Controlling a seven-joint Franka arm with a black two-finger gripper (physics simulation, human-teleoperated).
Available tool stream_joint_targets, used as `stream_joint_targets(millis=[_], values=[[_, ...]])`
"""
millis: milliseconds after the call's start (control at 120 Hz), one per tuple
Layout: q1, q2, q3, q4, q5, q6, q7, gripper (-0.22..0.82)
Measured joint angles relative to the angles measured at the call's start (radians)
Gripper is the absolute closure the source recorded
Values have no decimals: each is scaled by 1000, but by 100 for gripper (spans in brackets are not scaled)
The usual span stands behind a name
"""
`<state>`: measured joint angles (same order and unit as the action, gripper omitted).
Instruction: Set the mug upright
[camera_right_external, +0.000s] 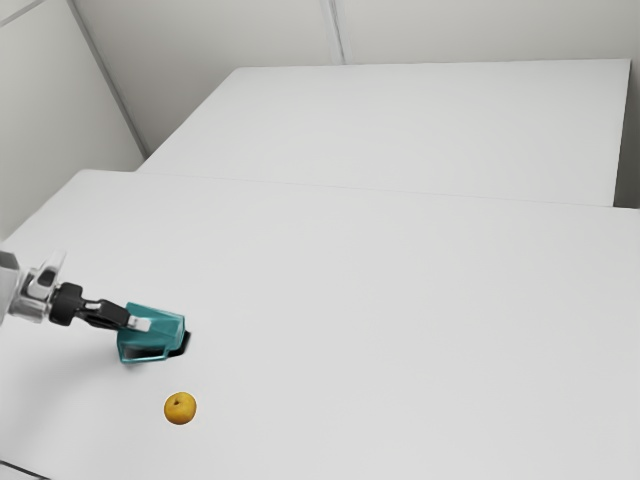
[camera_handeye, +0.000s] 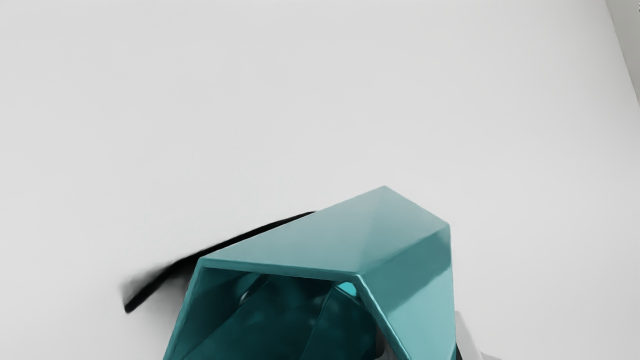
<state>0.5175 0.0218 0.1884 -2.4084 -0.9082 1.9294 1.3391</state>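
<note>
- Teal mug (camera_handeye: 400, 250) with flat, angled sides is the nearest thing to the wrist camera; its open mouth faces back toward the hand, so one can look into the dark inside.
- The black gripper (camera_right_external: 140, 324) comes from the exterior view's left and reaches the mug. The jaws are narrow and hold the mug by its wall: one is inside the mouth, the other is on the outer face.
- The mug is not upright. In the exterior view it is tilted over on its side, with its mouth toward the arm. If it touches the bench (camera_right_external: 400, 330) or is a little above it, I cannot tell.
- A black shadow (camera_handeye: 215, 247) is just beside the mug, on the white bench.
- One yellow-orange fruit (camera_right_external: 180, 408) is on the bench, near the mug but apart from it, more to the side of the exterior camera.
- A thin dark line (camera_right_external: 22, 469) is at the exterior view's lower left corner.
- Behind the bench there is another white surface (camera_right_external: 430, 125), and pale walls (camera_right_external: 230, 30) are behind it.
</note>
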Motion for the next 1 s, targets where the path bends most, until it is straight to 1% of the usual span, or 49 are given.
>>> stream_joint_targets(millis=[292, 467, 608, 742, 1000], values=[[-57, -53, -2, 0, -1, -6, -3, 77], [-50, -106, 0, -1, 3, -5, -12, 77], [-105, -150, 2, 2, 32, 7, -28, 78], [-143, -194, -3, 7, 102, 27, -57, 78], [-178, -247, -122, 43, 303, 79, -181, 78]])
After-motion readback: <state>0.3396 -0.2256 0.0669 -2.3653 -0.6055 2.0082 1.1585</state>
